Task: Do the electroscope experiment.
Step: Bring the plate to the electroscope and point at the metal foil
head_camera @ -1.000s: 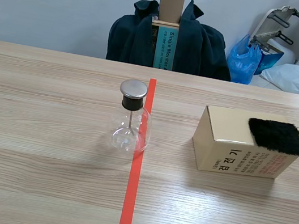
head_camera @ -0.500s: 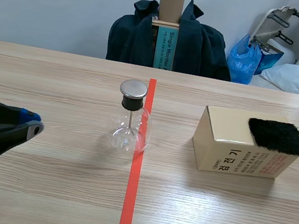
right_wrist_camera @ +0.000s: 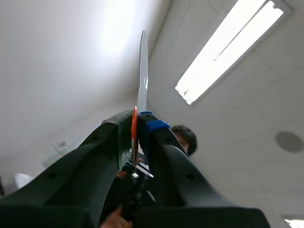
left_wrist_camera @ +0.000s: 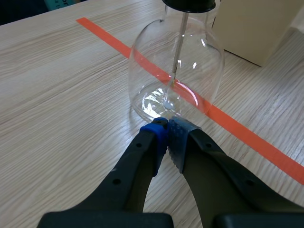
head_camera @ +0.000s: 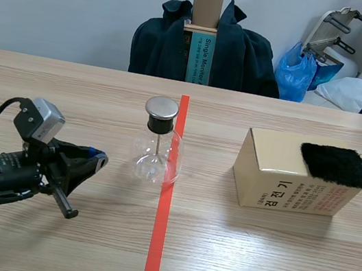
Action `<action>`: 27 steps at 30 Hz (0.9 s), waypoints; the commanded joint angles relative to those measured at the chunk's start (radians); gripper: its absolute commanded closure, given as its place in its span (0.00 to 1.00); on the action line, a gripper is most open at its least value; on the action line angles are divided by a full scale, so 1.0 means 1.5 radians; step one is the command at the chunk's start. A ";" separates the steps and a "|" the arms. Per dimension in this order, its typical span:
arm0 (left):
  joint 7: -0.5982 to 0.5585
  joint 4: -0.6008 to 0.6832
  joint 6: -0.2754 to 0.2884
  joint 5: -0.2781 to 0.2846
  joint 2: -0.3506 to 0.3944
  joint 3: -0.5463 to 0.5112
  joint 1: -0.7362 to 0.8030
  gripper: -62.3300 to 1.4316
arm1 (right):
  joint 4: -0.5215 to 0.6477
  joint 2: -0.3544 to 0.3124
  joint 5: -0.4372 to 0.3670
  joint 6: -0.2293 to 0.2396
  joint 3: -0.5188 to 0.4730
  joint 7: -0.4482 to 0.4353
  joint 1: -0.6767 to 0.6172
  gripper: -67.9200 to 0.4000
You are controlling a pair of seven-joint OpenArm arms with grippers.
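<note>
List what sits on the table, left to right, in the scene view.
left end effector → glass electroscope flask → cardboard box

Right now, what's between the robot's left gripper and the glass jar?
Nothing but bare wooden table. The scene view shows a gap between the shut left gripper and the glass electroscope flask.
</note>
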State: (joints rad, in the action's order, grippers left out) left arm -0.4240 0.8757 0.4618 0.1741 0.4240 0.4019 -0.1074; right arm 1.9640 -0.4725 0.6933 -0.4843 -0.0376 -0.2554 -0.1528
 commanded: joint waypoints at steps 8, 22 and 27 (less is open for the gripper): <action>-0.054 -0.006 -0.025 -0.023 -0.016 0.016 -0.010 0.93 | -0.104 0.089 0.146 0.005 0.186 -0.031 0.024 0.98; -0.054 -0.006 -0.058 -0.045 -0.041 0.016 -0.010 0.93 | -0.352 0.184 0.287 0.005 0.250 -0.111 0.025 0.98; -0.053 -0.006 -0.058 -0.045 -0.040 0.016 -0.010 0.93 | -0.403 0.192 0.292 0.005 0.250 -0.119 0.032 0.98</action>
State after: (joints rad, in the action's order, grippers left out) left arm -0.4900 0.8459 0.3740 0.0975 0.3660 0.4297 -0.1139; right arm 1.3376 -0.1879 1.1370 -0.4629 0.3424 -0.4263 -0.1307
